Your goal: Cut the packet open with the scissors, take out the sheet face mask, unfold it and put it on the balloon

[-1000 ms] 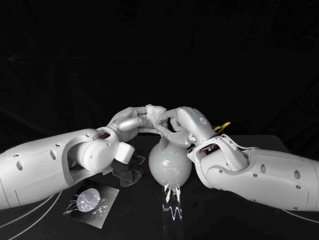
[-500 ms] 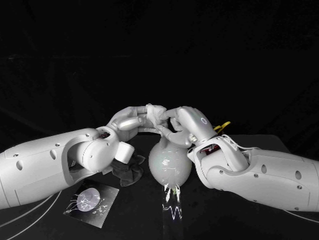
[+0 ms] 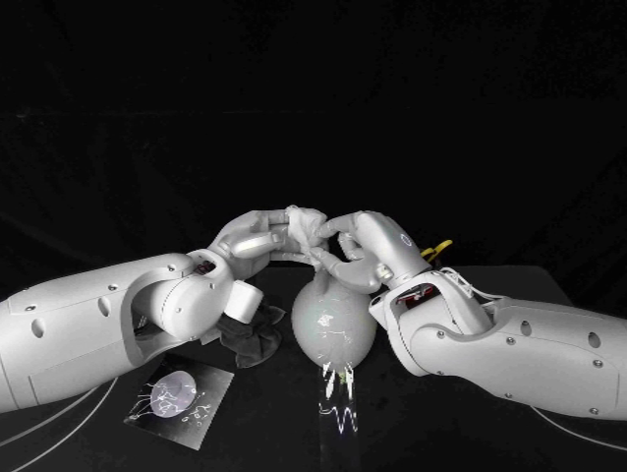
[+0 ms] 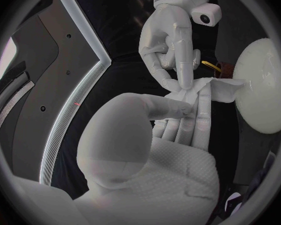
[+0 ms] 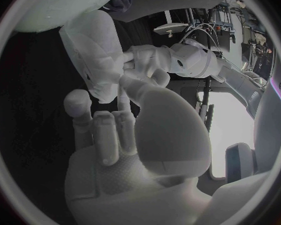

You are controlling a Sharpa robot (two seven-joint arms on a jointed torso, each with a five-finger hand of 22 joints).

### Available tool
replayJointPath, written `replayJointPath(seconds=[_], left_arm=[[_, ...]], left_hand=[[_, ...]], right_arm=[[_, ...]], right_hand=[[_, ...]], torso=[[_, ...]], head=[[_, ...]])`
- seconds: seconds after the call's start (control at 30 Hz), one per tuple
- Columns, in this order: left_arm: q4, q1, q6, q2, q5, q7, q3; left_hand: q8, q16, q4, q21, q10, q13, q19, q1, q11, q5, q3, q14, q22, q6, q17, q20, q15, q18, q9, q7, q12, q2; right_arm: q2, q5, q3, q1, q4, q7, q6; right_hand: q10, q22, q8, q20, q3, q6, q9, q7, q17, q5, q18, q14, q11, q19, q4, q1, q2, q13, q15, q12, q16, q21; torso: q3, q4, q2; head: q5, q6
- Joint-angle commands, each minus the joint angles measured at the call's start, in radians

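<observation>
While above balloon [image 3: 328,320], robot hands [image 3: 257,241] [image 3: 368,241] on mask [image 3: 310,224]

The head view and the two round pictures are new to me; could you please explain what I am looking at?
This is a robot with two white arms, each ending in a silver hand. The square picture comes from a camera on its head, looking down at a black table. The round ones come from fisheye cameras at each wrist, behind that arm's own hand. The left hand and the right hand meet in the middle and together pinch a crumpled white sheet face mask over the top of a pale balloon. A dark packet lies on the table near the left arm. A yellow handle, apparently of the scissors, shows behind the right hand.
</observation>
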Motion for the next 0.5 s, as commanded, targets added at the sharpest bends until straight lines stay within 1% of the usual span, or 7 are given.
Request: replayJointPath(seconds=[0.03, 0.3, 0.5], left_arm=[[-0.001, 0.001, -0.013, 0.001, -0.032, 0.010, 0.001], [-0.005, 0.001, -0.022, 0.000, -0.054, 0.008, 0.001], [-0.008, 0.001, -0.025, -0.001, -0.076, 0.007, 0.001]], left_hand=[[0.006, 0.003, 0.002, 0.000, -0.002, 0.000, 0.003, 0.003, 0.002, 0.004, 0.000, 0.070, -0.001, -0.004, 0.001, 0.000, -0.062, 0.019, -0.001, 0.109, -0.003, 0.006], [0.007, 0.004, 0.002, 0.001, -0.001, 0.000, 0.005, 0.003, 0.002, 0.010, 0.000, 0.073, -0.001, -0.003, 0.003, -0.001, -0.063, 0.020, -0.001, 0.109, -0.003, 0.005], [0.008, 0.005, 0.002, 0.002, -0.001, 0.000, 0.006, 0.003, 0.002, 0.011, 0.000, 0.074, -0.001, -0.003, 0.004, -0.001, -0.063, 0.020, -0.001, 0.108, -0.003, 0.005]], right_arm=[[-0.004, 0.116, 0.001, 0.000, 0.004, 0.060, -0.046], [-0.017, 0.178, 0.005, 0.000, 0.010, 0.104, -0.051], [-0.028, 0.227, 0.013, 0.000, 0.005, 0.138, -0.054]], right_hand=[[0.099, 0.000, 0.007, -0.001, 0.007, 0.008, 0.003, 0.000, 0.263, 0.003, -0.007, 0.106, -0.008, 0.001, -0.001, -0.004, 0.010, 0.244, -0.007, 0.003, 0.007, -0.003], [0.100, -0.001, 0.008, -0.002, 0.009, 0.008, 0.004, 0.000, 0.263, 0.003, -0.007, 0.106, -0.008, 0.000, -0.001, -0.005, 0.011, 0.247, -0.007, 0.007, 0.007, -0.005], [0.100, 0.000, 0.008, -0.002, 0.010, 0.007, 0.004, 0.000, 0.263, 0.003, -0.007, 0.106, -0.008, 0.001, -0.001, -0.006, 0.012, 0.248, -0.007, 0.009, 0.007, -0.003]], torso=[[-0.0005, -0.0001, 0.000], [-0.0005, 0.0005, 0.000], [-0.0005, 0.0003, -0.001]], head=[[0.000, 0.001], [0.000, 0.003], [0.001, 0.004]])
